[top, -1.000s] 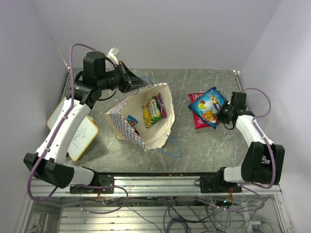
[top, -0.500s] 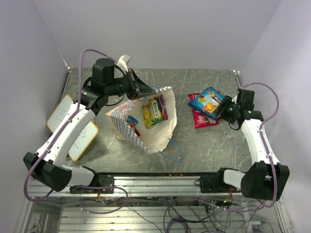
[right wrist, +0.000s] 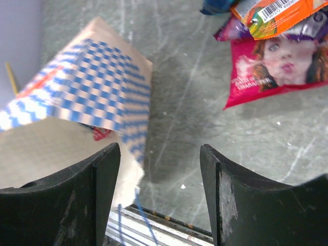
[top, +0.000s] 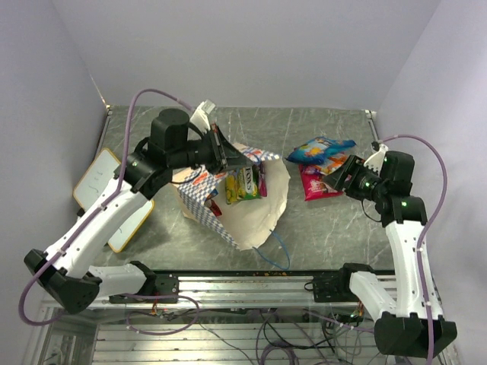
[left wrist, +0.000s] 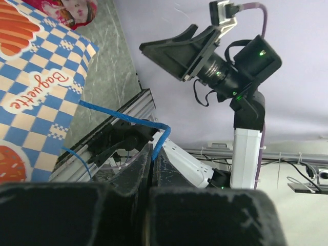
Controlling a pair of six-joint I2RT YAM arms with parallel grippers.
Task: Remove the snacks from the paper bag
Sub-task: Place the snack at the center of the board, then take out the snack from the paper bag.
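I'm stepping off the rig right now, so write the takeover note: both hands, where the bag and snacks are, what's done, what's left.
Left hand: shut on the blue cord handle of the paper bag, whose mouth is open.
Right hand: open and empty, above the table near the unloaded snacks.
Done: blue packet and magenta packet are out, overlapping on the table.
Left: yellow-green packet and a smaller packet inside the bag.
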